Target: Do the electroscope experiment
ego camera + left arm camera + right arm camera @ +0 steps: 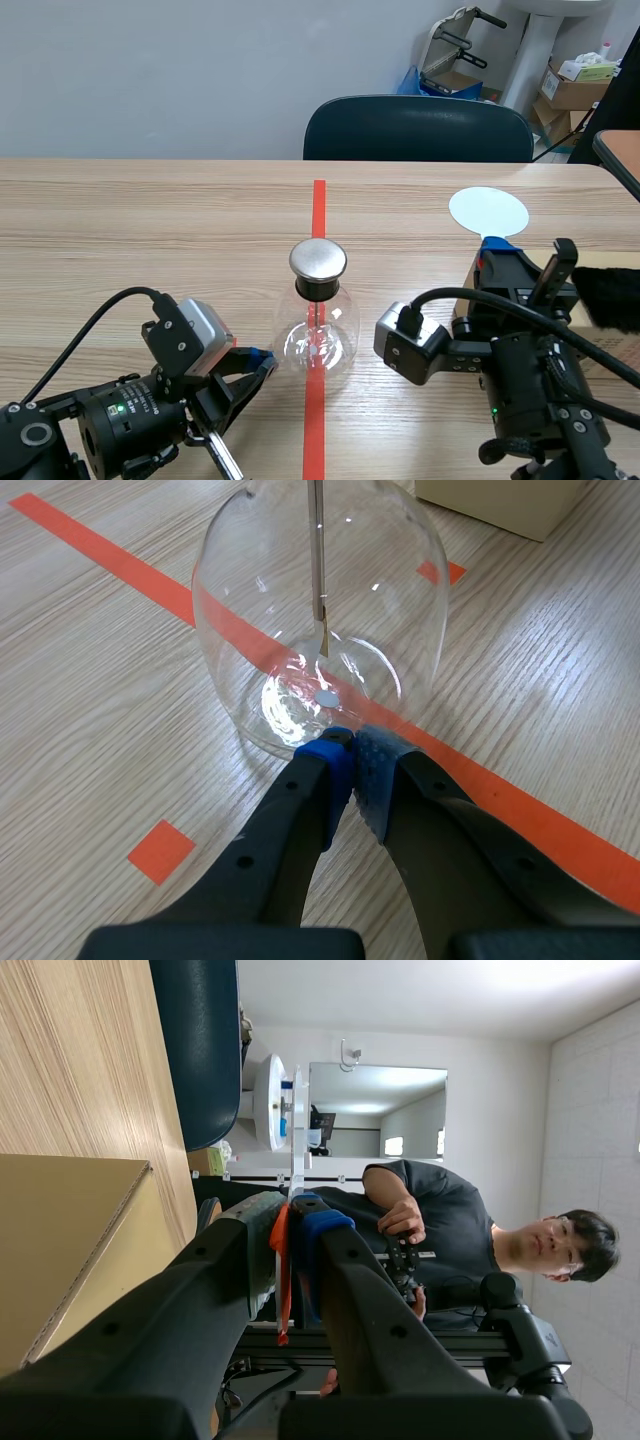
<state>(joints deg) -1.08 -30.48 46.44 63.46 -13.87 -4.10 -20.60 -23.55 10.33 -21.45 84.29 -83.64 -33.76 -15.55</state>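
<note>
From the scene view you get the whole layout: one electroscope flask (318, 335) stands upright in the middle of the table (150, 230) on the red tape line (318, 200), its long axis vertical and its round metal cap (318, 259) on top. Your left gripper (262, 362) lies low just beside the flask's base. Your right gripper (497, 260) holds one white disc paddle (488, 210) above the single cardboard box (610, 345). The paddle's long axis runs away from you, disc at the far end. One dark chair (418, 128) sits behind the table. The left wrist view shows what the scene view cannot: the left fingers are closed on nothing, their blue pads (330, 770) pressed together, with the tips right at the foot of the glass; I cannot tell whether they touch it. Inside the flask a single thin rod (316, 550) hangs straight down and ends in one small foil leaf (323, 640). The right wrist view looks along the table edge. There the right fingers clamp the paddle's stem, with an orange strip (282, 1260) squeezed between the pads, and the disc shows edge-on ahead of the tips. Only this view shows one person (440, 1220) beyond the table.
</note>
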